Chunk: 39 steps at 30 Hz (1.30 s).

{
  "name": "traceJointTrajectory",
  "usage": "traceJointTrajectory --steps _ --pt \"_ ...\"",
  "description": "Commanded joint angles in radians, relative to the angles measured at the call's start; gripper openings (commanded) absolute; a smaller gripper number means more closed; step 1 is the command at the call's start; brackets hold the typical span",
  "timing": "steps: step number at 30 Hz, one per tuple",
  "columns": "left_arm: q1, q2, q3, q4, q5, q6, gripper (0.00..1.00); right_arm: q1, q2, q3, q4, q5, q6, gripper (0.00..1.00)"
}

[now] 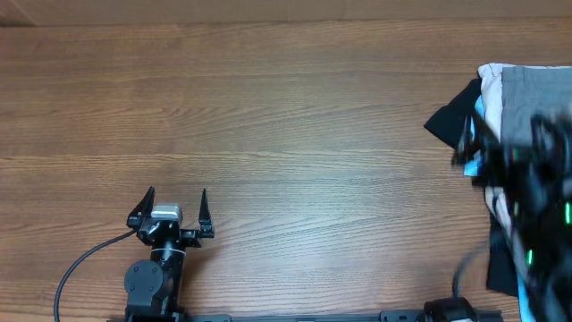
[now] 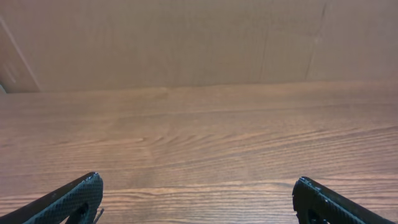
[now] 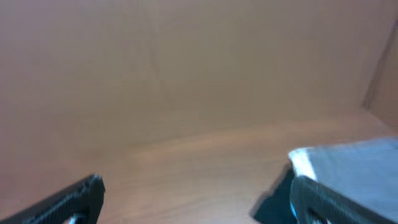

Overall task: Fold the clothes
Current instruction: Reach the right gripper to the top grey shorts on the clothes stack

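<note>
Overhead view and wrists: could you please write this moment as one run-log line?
left claw: open, empty, over wooden table | right claw: open, empty, near clothes pile | clothes pile: heaped at table's right edge

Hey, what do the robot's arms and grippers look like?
Both arms look dark. The left arm has a rounded joint housing, a silver-white block near the wrist and a black cable trailing from its gripper. The left gripper has two slim pointed fingers with a carbon-fibre weave. The right arm is blurred, showing small green lights; the right gripper has matching dark fingers.
</note>
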Motion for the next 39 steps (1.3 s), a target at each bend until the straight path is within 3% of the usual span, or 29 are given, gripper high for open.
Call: traceJointTrajectory --steps 1,6,10,24,34,39 --pt "-0.006 -0.011 -0.004 0.004 -0.012 0.019 1.00 -0.007 0.203 0.234 -0.100 0.068 -0.042 1.00" --pt "-0.006 -0.011 -0.004 0.003 -0.012 0.019 1.00 -0.090 0.570 0.606 -0.326 0.140 -0.042 1.00" --pt "-0.006 -0.011 -0.004 0.003 -0.012 0.019 1.00 -0.197 0.803 0.761 -0.372 0.159 -0.068 1.00" --pt "-0.006 -0.010 -0.004 0.003 -0.012 0.019 1.00 -0.368 1.221 0.776 -0.245 0.152 -0.109 1.00" --pt "-0.006 -0.010 -0.004 0.003 -0.012 0.019 1.00 -0.425 1.442 0.775 -0.114 0.162 -0.174 0.85" --pt "-0.006 -0.010 -0.004 0.003 -0.012 0.019 1.00 -0.428 1.502 0.774 -0.030 0.250 -0.260 0.85"
